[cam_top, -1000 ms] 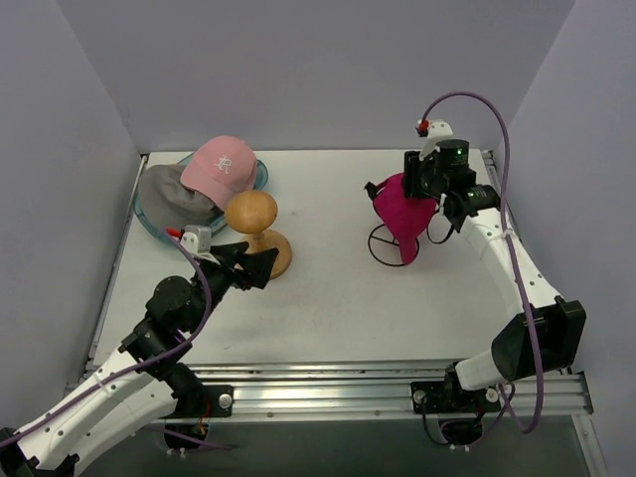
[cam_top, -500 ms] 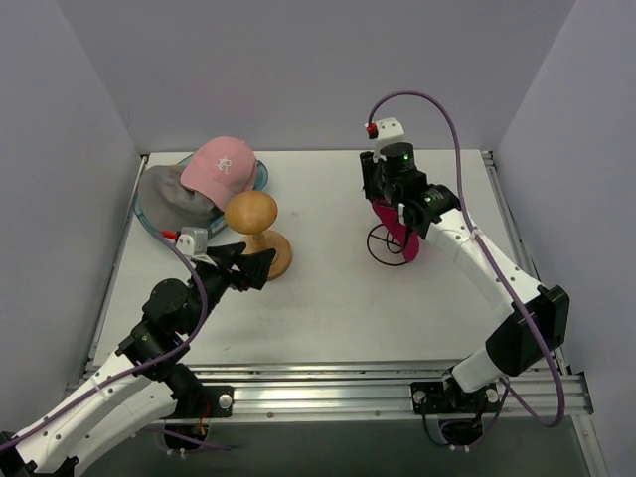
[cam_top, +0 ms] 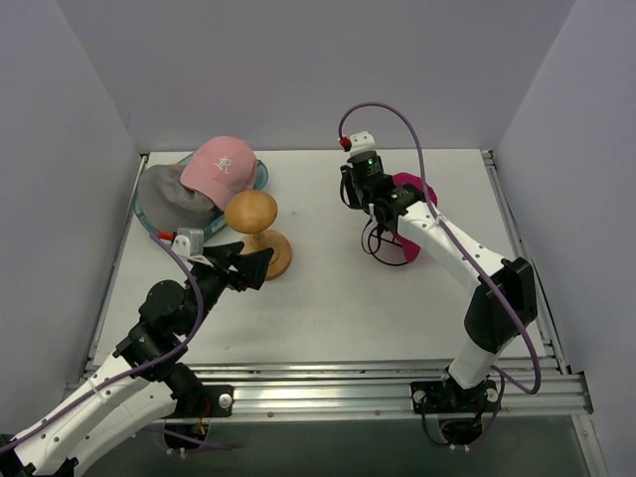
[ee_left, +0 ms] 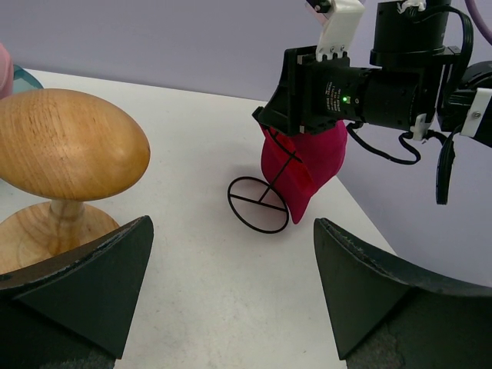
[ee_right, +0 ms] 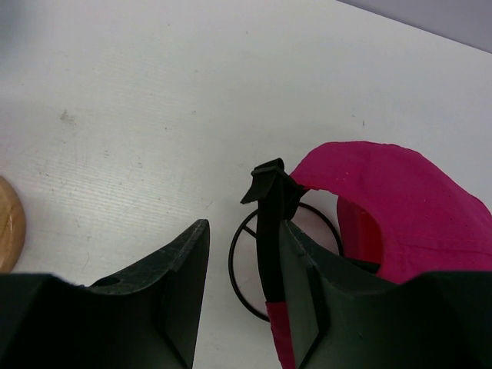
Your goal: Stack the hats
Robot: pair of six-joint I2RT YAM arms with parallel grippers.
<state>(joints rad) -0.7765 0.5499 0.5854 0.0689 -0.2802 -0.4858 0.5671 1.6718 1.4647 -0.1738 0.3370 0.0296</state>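
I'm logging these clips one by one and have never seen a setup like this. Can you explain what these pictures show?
Two robot arms are bolted at the near edge of a white table. The overhead picture looks down from behind them. The other two come from a camera on each wrist, so the dark shapes at the bottom are that arm's own fingers.

On the table stand a wooden hat stand and a teal tub with a light pink cap and a grey cap lying in it.

The right arm's fingers are partly open and empty, near the magenta cap's black back strap, above a black wire stand. The left arm's fingers are open and empty, facing the wooden hat stand.
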